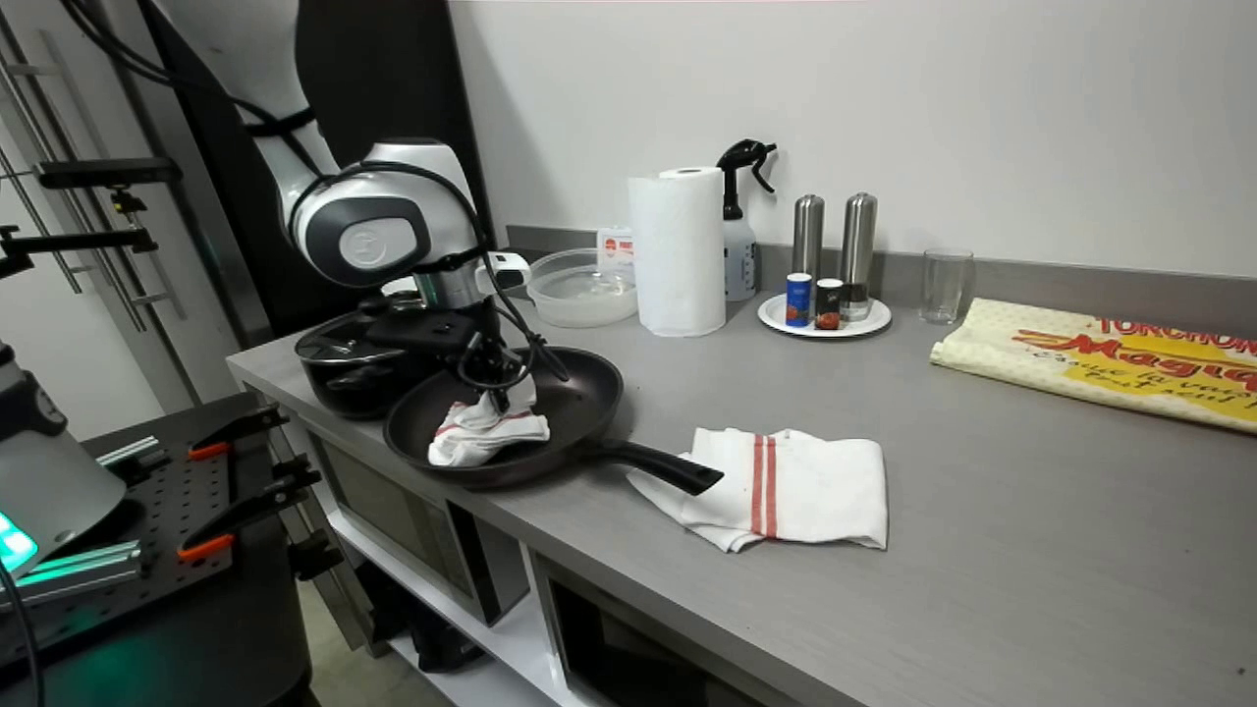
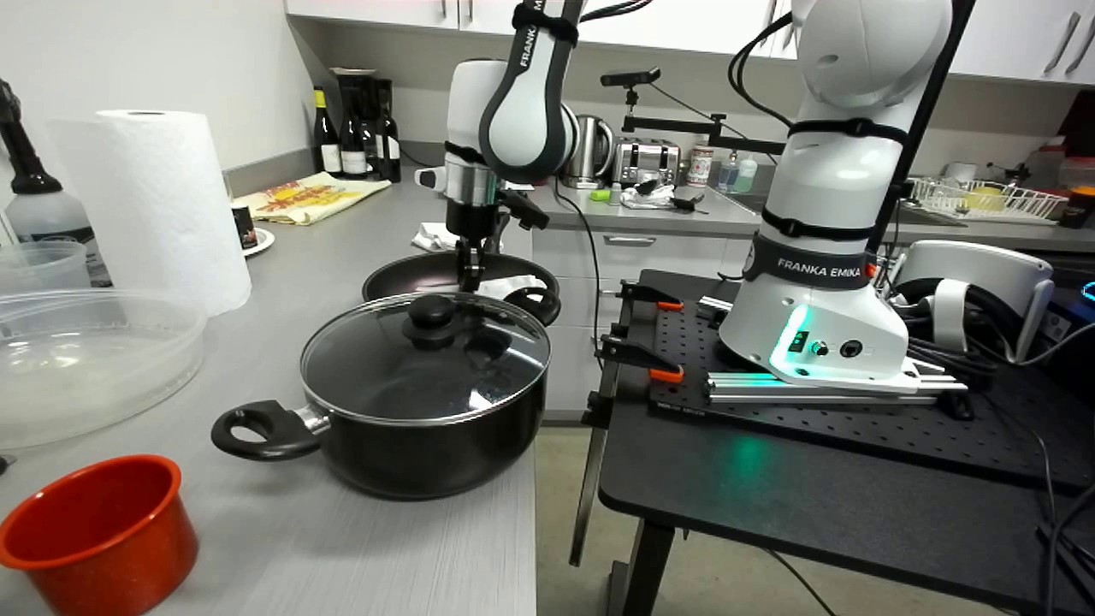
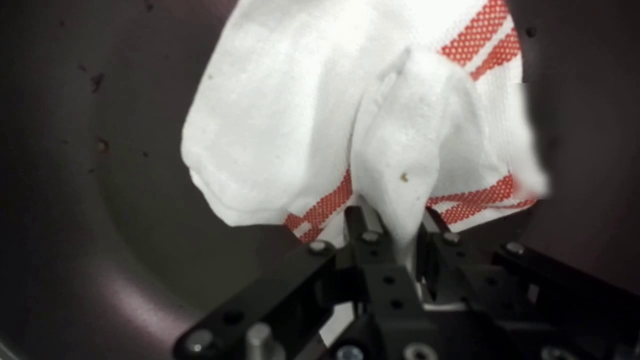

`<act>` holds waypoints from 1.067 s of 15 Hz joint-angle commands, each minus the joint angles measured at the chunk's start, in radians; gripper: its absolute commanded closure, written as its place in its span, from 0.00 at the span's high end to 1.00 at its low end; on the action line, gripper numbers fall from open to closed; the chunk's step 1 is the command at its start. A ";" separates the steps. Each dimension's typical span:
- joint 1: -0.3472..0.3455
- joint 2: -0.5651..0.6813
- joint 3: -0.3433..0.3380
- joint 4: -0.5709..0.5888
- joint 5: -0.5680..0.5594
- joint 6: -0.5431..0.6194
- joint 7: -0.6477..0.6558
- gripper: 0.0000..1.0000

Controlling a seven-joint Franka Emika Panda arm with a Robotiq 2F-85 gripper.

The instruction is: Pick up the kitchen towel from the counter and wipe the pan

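The kitchen towel (image 1: 476, 442), a bunched white cloth with red stripes, rests inside the black frying pan (image 1: 586, 381). A fold of it stands up between the fingers of my gripper (image 3: 395, 225), which is shut on that fold. In the wrist view the towel (image 3: 265, 125) spreads over the bottom of the pan (image 3: 130, 200), where small dark specks (image 3: 97, 82) show. The pan sits on the grey counter (image 1: 992, 491) close to its front edge. In an exterior view the pot partly hides the pan (image 2: 406, 278) and the towel (image 2: 513, 287).
A lidded dark pot (image 2: 428, 462) stands close beside the pan. The pan's handle (image 1: 663, 464) reaches over a flat red-striped towel (image 1: 825, 481). Behind are a clear plastic bowl (image 1: 570, 304), a paper-towel roll (image 1: 678, 255) and a white plate (image 1: 771, 316). A red bowl (image 2: 111, 539) is near the pot.
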 commanded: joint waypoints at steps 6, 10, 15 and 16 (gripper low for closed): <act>-0.051 -0.056 0.075 -0.018 0.028 0.001 -0.026 0.04; -0.123 -0.128 0.164 -0.002 0.076 -0.001 -0.033 0.04; -0.176 -0.203 0.207 0.116 0.124 -0.061 0.013 0.04; -0.182 -0.210 0.208 0.148 0.137 -0.091 0.018 0.04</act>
